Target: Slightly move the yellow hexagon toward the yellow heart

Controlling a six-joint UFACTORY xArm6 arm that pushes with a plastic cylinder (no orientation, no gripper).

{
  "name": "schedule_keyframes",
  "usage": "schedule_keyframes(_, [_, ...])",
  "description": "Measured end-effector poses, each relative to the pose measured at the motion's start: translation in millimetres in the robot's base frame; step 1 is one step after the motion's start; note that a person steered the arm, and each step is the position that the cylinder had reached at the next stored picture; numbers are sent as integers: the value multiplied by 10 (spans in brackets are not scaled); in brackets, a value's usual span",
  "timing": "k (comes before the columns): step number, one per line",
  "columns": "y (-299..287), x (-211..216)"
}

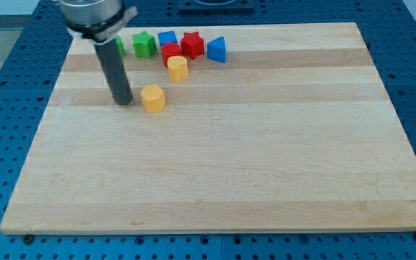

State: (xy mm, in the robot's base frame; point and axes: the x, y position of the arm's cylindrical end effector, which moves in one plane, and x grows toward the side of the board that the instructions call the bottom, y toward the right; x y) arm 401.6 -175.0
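Note:
The yellow hexagon (152,98) lies on the wooden board in the upper left part of the view. The yellow heart (177,68) lies a little up and to the right of it, with a gap between them. My tip (123,100) rests on the board just left of the yellow hexagon, close to it; I cannot tell whether they touch. The rod rises from the tip to the view's top.
A row of blocks stands along the board's top edge: a green block (120,48) partly hidden behind the rod, a green star (144,44), a blue block (167,39), a red block (170,52), a red star (191,45), a blue triangle (217,50).

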Motion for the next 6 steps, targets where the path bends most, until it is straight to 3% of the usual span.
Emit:
schedule_keyframes(2, [263,312])
schedule_keyframes(4, [477,-209])
schedule_keyframes(6, [499,215])
